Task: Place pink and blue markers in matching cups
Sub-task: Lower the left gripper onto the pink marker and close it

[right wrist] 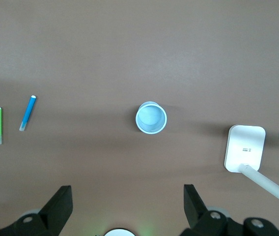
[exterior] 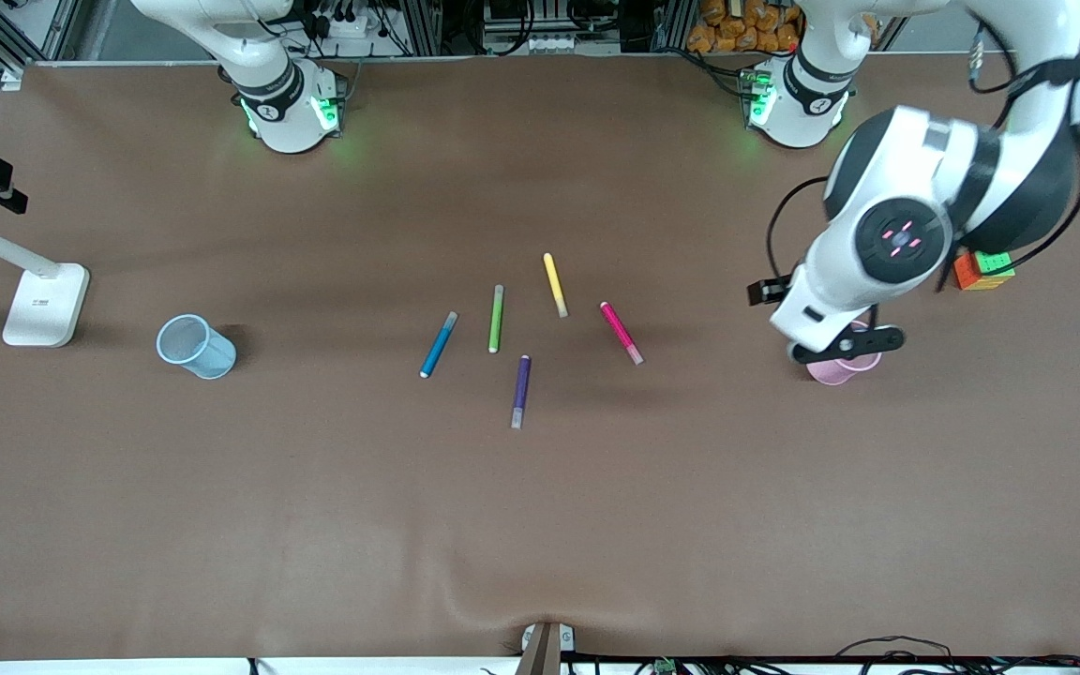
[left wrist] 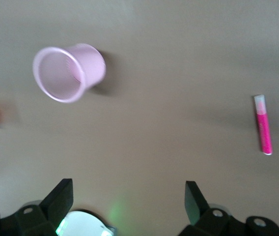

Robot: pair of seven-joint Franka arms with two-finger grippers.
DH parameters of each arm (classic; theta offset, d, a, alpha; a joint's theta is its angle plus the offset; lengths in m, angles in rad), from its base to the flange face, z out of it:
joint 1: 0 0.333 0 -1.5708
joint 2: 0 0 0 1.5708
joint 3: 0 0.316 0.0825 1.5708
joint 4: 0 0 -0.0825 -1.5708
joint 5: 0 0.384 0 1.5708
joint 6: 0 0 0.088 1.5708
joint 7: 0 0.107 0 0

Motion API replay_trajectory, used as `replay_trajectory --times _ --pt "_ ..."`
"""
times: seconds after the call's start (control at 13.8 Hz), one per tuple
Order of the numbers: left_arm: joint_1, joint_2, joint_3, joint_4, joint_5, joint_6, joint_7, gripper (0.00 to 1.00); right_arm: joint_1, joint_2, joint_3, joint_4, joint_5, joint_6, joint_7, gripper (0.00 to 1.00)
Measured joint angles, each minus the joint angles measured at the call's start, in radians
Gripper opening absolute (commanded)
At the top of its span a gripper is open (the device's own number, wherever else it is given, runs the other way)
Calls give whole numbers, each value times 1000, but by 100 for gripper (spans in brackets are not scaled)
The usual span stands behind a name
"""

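Observation:
The pink marker (exterior: 622, 333) and the blue marker (exterior: 439, 345) lie flat among other markers at mid-table. The pale pink cup (exterior: 842, 370) stands toward the left arm's end, partly hidden under my left hand. My left gripper (exterior: 821, 328) hovers above it, open and empty. In the left wrist view the left gripper (left wrist: 128, 196) shows open, with the pink cup (left wrist: 68, 73) and the pink marker (left wrist: 264, 125) apart from it. The pale blue cup (exterior: 195, 347) stands toward the right arm's end. My right gripper (right wrist: 127, 196) is open and empty high over the blue cup (right wrist: 151, 118) and the blue marker (right wrist: 27, 113); it is at the left edge of the front view.
A green marker (exterior: 496, 319), a yellow marker (exterior: 555, 284) and a dark purple marker (exterior: 521, 391) lie among the two task markers. A coloured cube (exterior: 982, 270) sits beside the pink cup. A white lamp base (exterior: 45, 305) stands beside the blue cup.

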Motion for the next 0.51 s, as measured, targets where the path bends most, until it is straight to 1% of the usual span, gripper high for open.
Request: replay_trajectory --times 0.29,0.51 --pt "6 80 3 4 -131 8 -49 100 0 0 0 0 0 0 0 100" --pt "4 120 2 18 -196 15 -150 100 0 0 0 0 0 -1 0 100"
